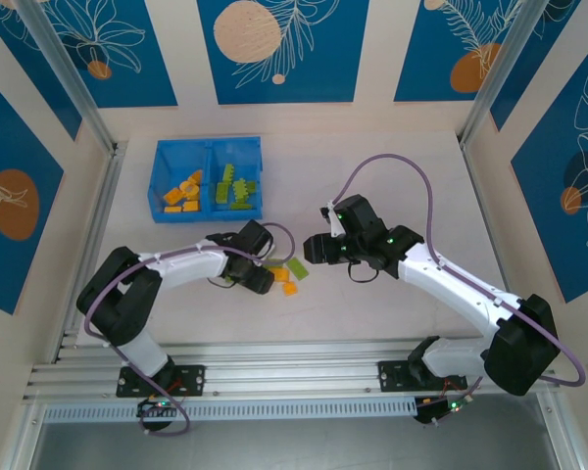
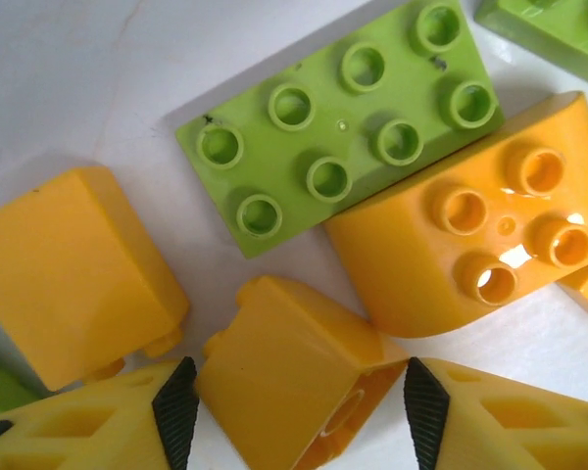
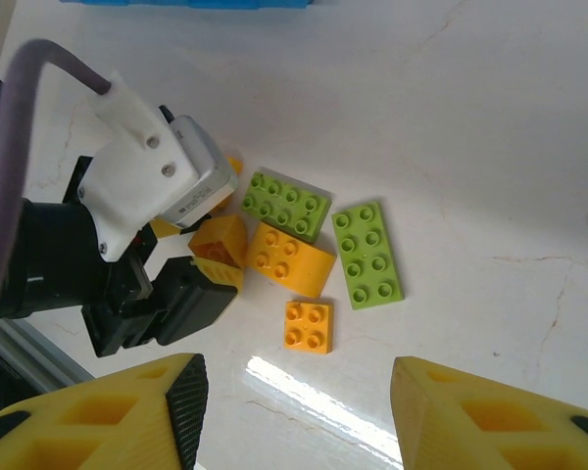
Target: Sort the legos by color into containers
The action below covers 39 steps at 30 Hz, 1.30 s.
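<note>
Loose legos lie on the white table between the arms. My left gripper [image 2: 301,392] is open and low over them, its pads on either side of an orange brick [image 2: 294,377] that lies on its side; table shows beside the right pad. Close by are a lime green flat brick [image 2: 343,122], a curved orange brick [image 2: 470,245] and another orange brick [image 2: 73,269]. My right gripper [image 3: 294,421] hangs open and empty above a small orange brick [image 3: 309,325] and a second green brick [image 3: 369,255]. The blue bin [image 1: 208,149] holds orange bricks [image 1: 181,191] left and green bricks [image 1: 235,188] right.
The left gripper's black body [image 3: 147,304] and its white camera housing [image 3: 152,166] crowd the left side of the pile. The two grippers [image 1: 269,277] [image 1: 317,250] are close together. Metal rails [image 1: 274,377] run along the near edge, and walls enclose the table.
</note>
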Each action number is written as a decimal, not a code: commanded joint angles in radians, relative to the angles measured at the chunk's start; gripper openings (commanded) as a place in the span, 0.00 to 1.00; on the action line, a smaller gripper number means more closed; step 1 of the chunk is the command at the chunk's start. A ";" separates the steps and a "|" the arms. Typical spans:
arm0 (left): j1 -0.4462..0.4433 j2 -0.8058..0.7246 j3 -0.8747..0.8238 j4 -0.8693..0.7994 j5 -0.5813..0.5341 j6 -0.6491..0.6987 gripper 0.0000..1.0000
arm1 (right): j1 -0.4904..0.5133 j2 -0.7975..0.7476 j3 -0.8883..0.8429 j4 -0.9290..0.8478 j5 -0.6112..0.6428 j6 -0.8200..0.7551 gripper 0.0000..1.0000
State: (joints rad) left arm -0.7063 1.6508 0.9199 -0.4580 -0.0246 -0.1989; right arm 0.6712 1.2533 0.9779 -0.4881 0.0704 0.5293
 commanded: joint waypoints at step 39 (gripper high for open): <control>0.505 -0.147 0.364 -0.090 -0.198 -0.033 0.22 | -0.004 -0.146 -0.025 -0.002 -0.119 0.118 0.58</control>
State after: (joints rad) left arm -0.2764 1.4395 1.2022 -0.5236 -0.1822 -0.2195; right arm 0.6708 1.1332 0.9661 -0.5014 -0.0372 0.6243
